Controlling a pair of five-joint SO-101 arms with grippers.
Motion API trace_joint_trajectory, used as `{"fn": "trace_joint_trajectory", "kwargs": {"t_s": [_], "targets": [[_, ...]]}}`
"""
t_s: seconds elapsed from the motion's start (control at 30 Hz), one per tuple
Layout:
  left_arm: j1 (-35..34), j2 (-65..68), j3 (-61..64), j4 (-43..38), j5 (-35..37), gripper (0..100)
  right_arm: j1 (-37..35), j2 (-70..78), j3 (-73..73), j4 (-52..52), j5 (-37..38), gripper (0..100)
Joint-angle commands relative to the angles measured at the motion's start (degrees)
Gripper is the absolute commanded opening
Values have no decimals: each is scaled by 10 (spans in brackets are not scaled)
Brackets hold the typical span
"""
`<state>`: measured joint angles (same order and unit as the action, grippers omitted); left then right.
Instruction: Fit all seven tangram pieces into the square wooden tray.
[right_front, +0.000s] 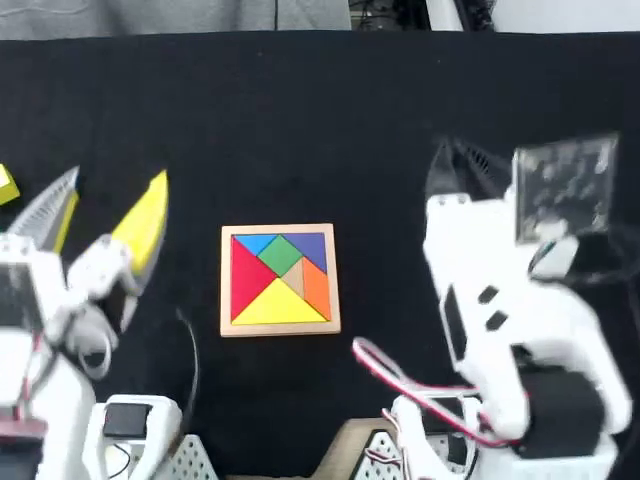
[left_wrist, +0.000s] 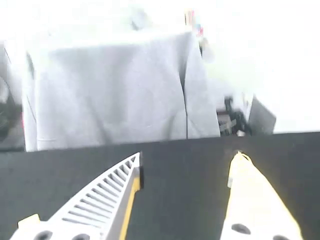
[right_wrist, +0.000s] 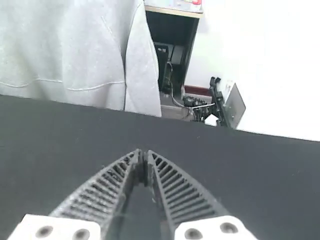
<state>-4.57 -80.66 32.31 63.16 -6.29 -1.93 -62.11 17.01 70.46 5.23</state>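
The square wooden tray (right_front: 226, 282) lies near the table's middle, filled with coloured tangram pieces: a red triangle (right_front: 248, 280), a yellow triangle (right_front: 277, 304), a green square (right_front: 280, 254), a blue piece (right_front: 255, 243), a purple triangle (right_front: 311, 246), an orange piece (right_front: 316, 287) and a tan triangle (right_front: 294, 277). My left gripper (right_front: 112, 197) (left_wrist: 187, 162) hangs open left of the tray, holding nothing, its yellow finger (left_wrist: 252, 200) and white finger (left_wrist: 105, 197) spread wide. My right gripper (right_front: 462, 163) (right_wrist: 144, 155) is shut and empty, raised right of the tray.
A small yellow object (right_front: 6, 185) sits at the table's left edge. A pink-and-white cable (right_front: 400, 385) loops by the right arm's base. Grey cloth (right_wrist: 70, 55) hangs behind the table's far edge. Black tabletop (right_front: 300, 130) surrounds the tray.
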Motion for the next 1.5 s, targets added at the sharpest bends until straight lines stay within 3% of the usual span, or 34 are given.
{"fn": "trace_joint_trajectory", "kwargs": {"t_s": [0.0, 0.13, 0.27, 0.37, 0.57, 0.7, 0.8, 0.9, 1.1, 1.2, 1.33, 1.37, 1.47], "targets": [[4, -135, 153, -19, 3, 287, -7, -100, 162, -76, -5, 11], [-26, -253, 313, -50, 2, 287, -7, -240, 346, -181, -5, 11], [-88, -217, 375, -121, 7, 287, -7, -387, 495, -261, -3, 11], [-93, -227, 430, -185, 6, 287, -7, -472, 578, -306, -2, 11], [-67, -237, 540, -252, 4, 287, -7, -451, 637, -377, -4, 11], [-30, -237, 651, -322, 2, 287, -7, -451, 710, -479, -1, 11], [-26, -228, 651, -310, 6, 286, -7, -446, 800, -569, -2, 11], [-28, -220, 652, -298, 6, 286, -8, -432, 793, -527, -1, 11], [-29, -206, 652, -193, 5, 286, 11, -426, 797, -425, -1, 11], [-29, -206, 652, -91, 3, 282, 23, -422, 797, -309, -2, 11], [-25, -212, 652, 93, 5, 282, 19, -422, 797, -37, -1, 11], [-29, -212, 652, 81, 6, 282, 17, -428, 797, 25, -1, 11], [-29, -217, 652, 87, 4, 253, 28, -432, 797, 18, -4, 11]]}}
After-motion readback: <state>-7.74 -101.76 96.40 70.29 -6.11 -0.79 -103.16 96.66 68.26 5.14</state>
